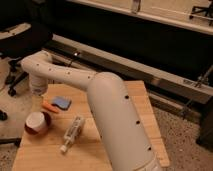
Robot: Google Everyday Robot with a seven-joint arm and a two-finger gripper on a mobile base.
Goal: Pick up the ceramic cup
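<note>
The ceramic cup (37,123), dark red outside and white inside, sits on the wooden table (60,155) near its left edge. My white arm (107,115) reaches from the lower right across the table to the far left. My gripper (37,100) hangs down from the wrist just above and behind the cup, apart from it. Nothing shows in its hold.
A flat blue pad (62,102) and a small orange object (50,107) lie just right of the gripper. A white syringe-like tool (72,133) lies right of the cup. An office chair (20,45) stands at the left, and a dark rail (150,70) runs behind the table.
</note>
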